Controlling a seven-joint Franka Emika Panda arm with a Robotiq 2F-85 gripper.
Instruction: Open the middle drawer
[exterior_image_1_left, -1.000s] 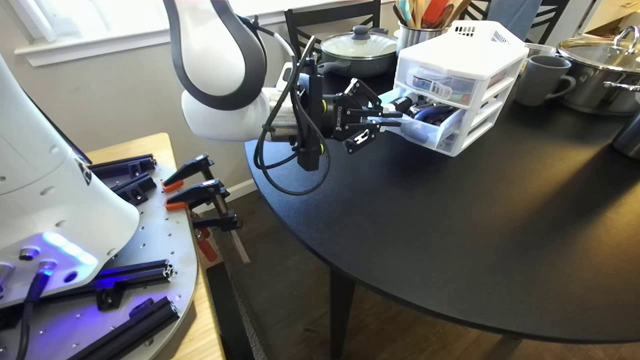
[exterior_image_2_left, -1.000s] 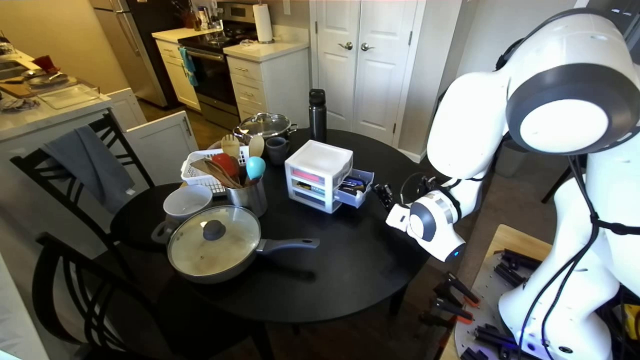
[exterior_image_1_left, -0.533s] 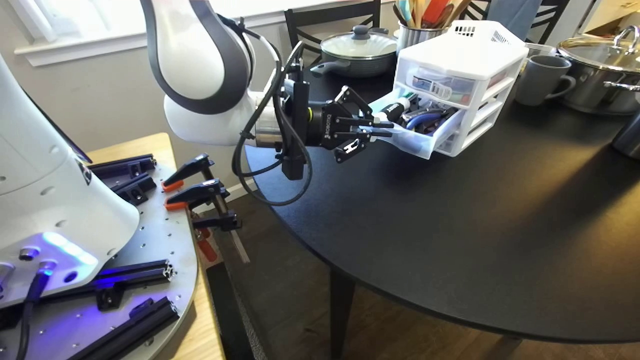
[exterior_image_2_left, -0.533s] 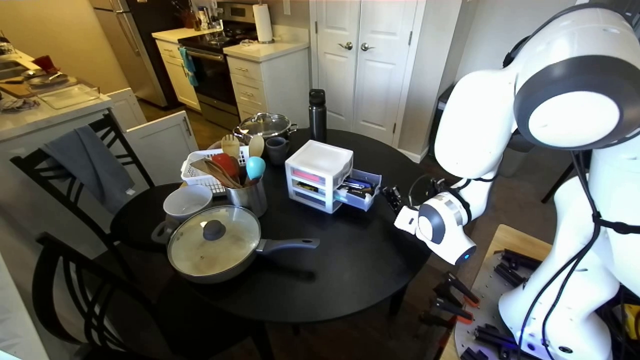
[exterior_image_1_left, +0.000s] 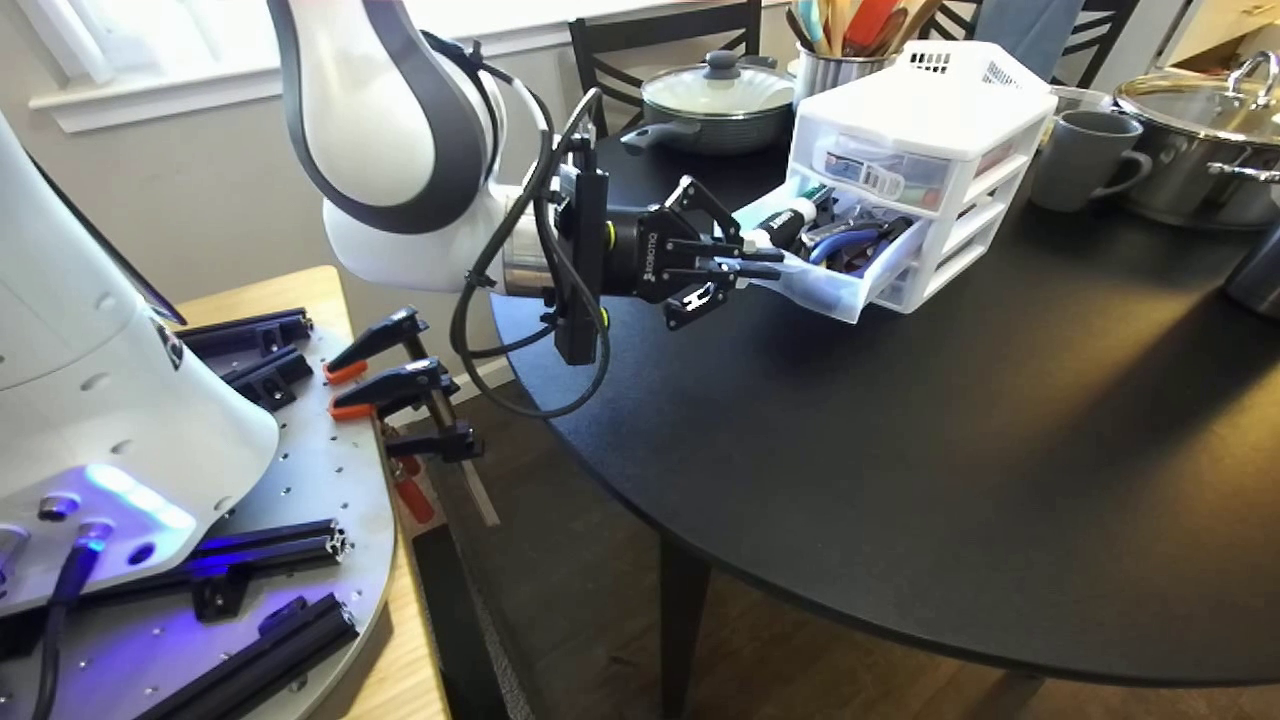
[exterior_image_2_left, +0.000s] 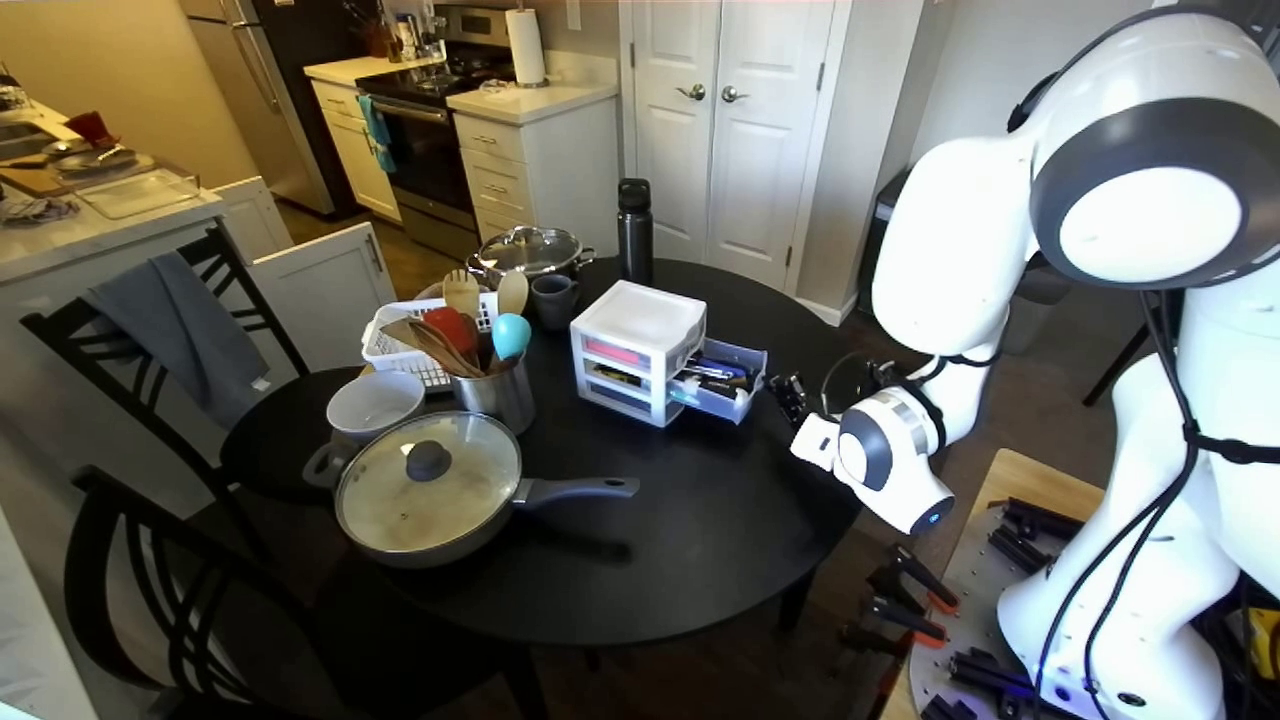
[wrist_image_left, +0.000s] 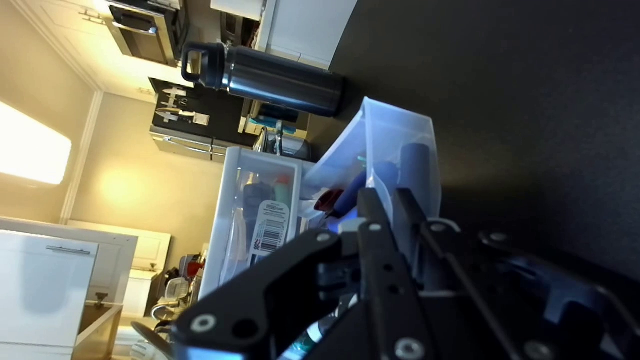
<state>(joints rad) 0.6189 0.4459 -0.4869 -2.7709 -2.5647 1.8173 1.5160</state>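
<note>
The white-framed drawer unit (exterior_image_1_left: 940, 100) stands on the black table. Its translucent middle drawer (exterior_image_1_left: 815, 285) is pulled well out and its front sags slightly. Dark tools, a blue-handled tool and a black-and-white tube lie inside. The drawer also shows pulled out in an exterior view (exterior_image_2_left: 708, 402) and in the wrist view (wrist_image_left: 417, 132). My gripper (exterior_image_1_left: 780, 264) is at the drawer's front, its fingers on either side of the front lip, nearly closed on it; in the wrist view the fingertips (wrist_image_left: 385, 196) straddle this lip. The top drawer (exterior_image_1_left: 880, 170) is closed.
A lidded pan (exterior_image_2_left: 430, 500) with its handle toward my side of the table, a utensil holder (exterior_image_2_left: 500, 395), a grey mug (exterior_image_1_left: 1085, 160), a steel pot (exterior_image_1_left: 1200, 160) and a dark bottle (exterior_image_2_left: 635, 235) stand around the unit on the round table (exterior_image_1_left: 900, 480).
My gripper has drawn back from the unit toward the robot base and a little lower. The middle drawer has come out with it, mostly in the first half second, and more contents show.
</note>
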